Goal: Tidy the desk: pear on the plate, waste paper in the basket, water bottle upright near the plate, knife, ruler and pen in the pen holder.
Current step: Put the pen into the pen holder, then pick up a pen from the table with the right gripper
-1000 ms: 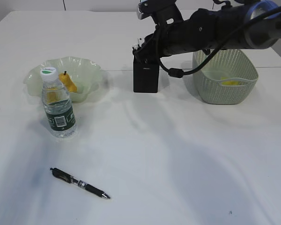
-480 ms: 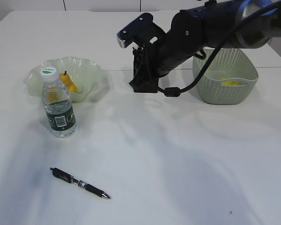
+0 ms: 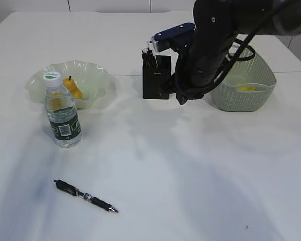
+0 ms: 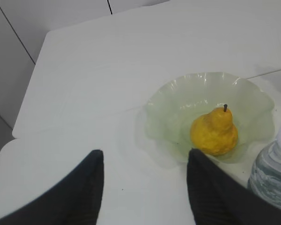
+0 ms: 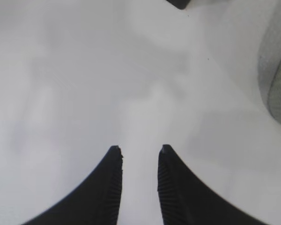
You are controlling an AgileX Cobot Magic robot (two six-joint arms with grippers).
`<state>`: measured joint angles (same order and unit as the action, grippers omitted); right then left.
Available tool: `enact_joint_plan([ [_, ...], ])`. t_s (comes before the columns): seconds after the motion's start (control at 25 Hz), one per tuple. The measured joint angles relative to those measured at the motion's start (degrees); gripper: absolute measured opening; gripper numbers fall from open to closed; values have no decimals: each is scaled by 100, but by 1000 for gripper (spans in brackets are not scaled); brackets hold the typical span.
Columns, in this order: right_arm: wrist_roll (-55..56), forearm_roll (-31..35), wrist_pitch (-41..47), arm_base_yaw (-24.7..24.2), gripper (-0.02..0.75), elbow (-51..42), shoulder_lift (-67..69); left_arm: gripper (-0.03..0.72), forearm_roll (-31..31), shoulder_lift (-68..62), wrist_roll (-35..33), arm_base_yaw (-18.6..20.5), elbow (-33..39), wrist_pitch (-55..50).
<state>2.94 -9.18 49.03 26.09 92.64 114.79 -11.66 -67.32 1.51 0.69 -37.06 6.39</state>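
White bench [image 3: 190, 165] mostly bare across the near and middle stretch, wide free room there. Far edge visible behind the plate in the left wrist view, a seam line running across at the height of the plate and holder.

Pale green plate [image 3: 93, 78] at far left, ruffled rim well in from the bench edge, pear [image 3: 73, 89] lying inside it. Water bottle [image 3: 61, 111] upright just in front of the plate, partly overlapping its near rim in the exterior view. Pen [image 3: 85, 196] lying flat and slanted on the near left of the bench, well apart from everything else, open surface all round it.

Black pen holder [image 3: 156, 76] standing far centre, dark items sticking up from its top; too small to tell which. Sage green basket [image 3: 243, 83] to its right, something yellow inside. Right arm filling the gap between holder and basket, crowding both.

Right hand [image 5: 139, 150] over bare bench, jaws a narrow gap apart, released, gripping nothing; basket wall at the right edge of its view, a dark corner at the top edge.

Left hand [image 4: 143, 161] spread wide, released, empty, above bare bench beside the plate's rim; pear and bottle shoulder off to its right.
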Motion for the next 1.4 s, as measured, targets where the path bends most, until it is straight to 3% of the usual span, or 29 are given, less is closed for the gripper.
enact_joint_plan([
  [0.52, 24, -110, 504, 0, 200, 0, -1112, 402, 0, 0, 0, 0, 0, 82],
  [0.88, -100, -110, -309, 311, 200, -1111, -2124, 402, 0, 0, 0, 0, 0, 364],
  [1.28, -1854, 699, -52, 335, 200, -1767, -2662, 402, 0, 0, 0, 0, 0, 449],
  [1.4, -1795, 883, 165, 335, 201, -1787, -2665, 402, -3, 0, 0, 0, 0, 469],
])
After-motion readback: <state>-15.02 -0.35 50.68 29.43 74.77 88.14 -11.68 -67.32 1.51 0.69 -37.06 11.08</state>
